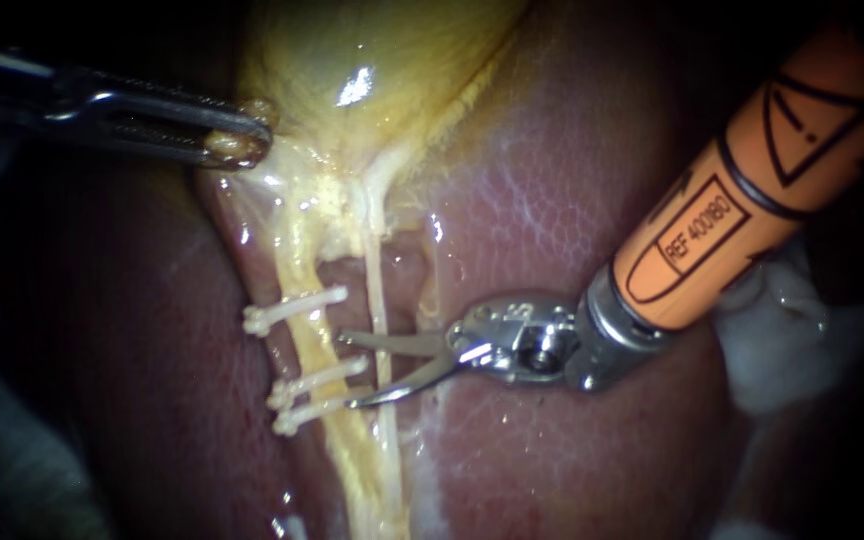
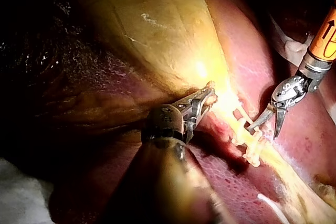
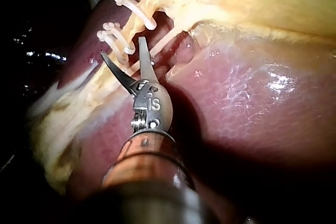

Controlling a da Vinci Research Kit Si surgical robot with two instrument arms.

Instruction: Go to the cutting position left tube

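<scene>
The yellow gallbladder [image 1: 372, 70] narrows into two tubes running down over the liver [image 1: 552, 220]. The thick yellow left tube [image 1: 304, 290] carries three white clips: one [image 1: 292, 310] higher up and two [image 1: 314, 382] close together below. My right instrument [image 1: 347, 370], on an orange shaft, has its curved blades open. Their tips lie at the left tube's right edge, the upper one in the gap between the upper clip and the lower pair, the lower one at the lower pair. The thin right tube [image 1: 380, 300] crosses the blades. My left instrument [image 1: 237, 135] is shut on the gallbladder's neck and holds it up to the left.
White gauze [image 1: 782, 340] lies under the right instrument's shaft at the right. Liver surface [image 3: 252, 98] surrounds the tubes on both sides. In the right wrist view the clips [image 3: 113, 38] sit just ahead of the open blades [image 3: 123, 48].
</scene>
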